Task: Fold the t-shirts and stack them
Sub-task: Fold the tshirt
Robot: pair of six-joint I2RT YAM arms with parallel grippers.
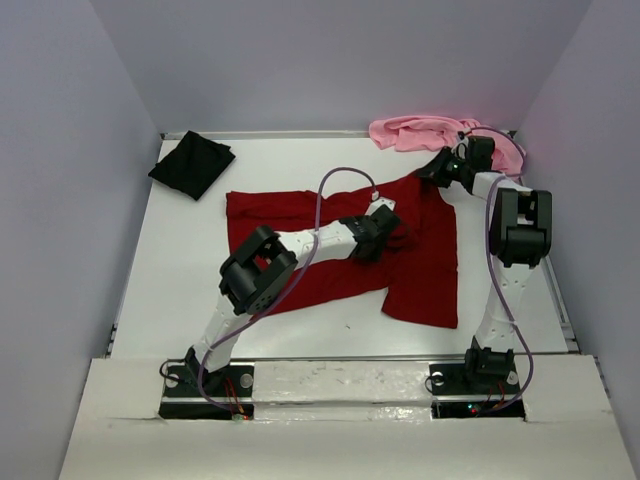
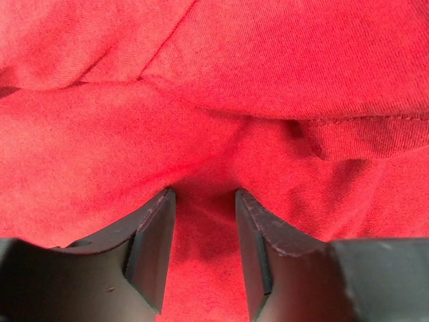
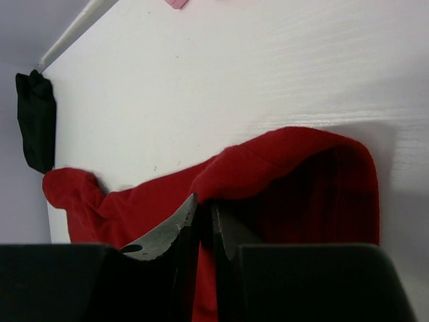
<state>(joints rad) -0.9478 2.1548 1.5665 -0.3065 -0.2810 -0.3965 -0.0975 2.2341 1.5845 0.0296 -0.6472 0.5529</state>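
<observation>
The dark red t-shirt point(image 1: 420, 270) lies spread across the middle of the table, its right part turned toward the front. My left gripper point(image 1: 390, 228) presses down on its middle; in the left wrist view the left gripper point(image 2: 204, 194) stands open, red cloth point(image 2: 281, 60) bulging between the jaws. My right gripper point(image 1: 432, 172) is at the shirt's far right corner. In the right wrist view the right gripper point(image 3: 204, 201) is shut on a raised fold of the red shirt point(image 3: 288, 161). The black t-shirt point(image 1: 192, 163) lies folded at the back left. The pink t-shirt point(image 1: 415, 132) is crumpled at the back right.
The white table point(image 1: 200, 290) is bounded by grey walls on three sides and a metal rail point(image 1: 280, 134) at the back. The right arm's cable point(image 1: 497, 290) hangs beside the shirt's right edge. The black t-shirt point(image 3: 37, 121) shows far off in the right wrist view.
</observation>
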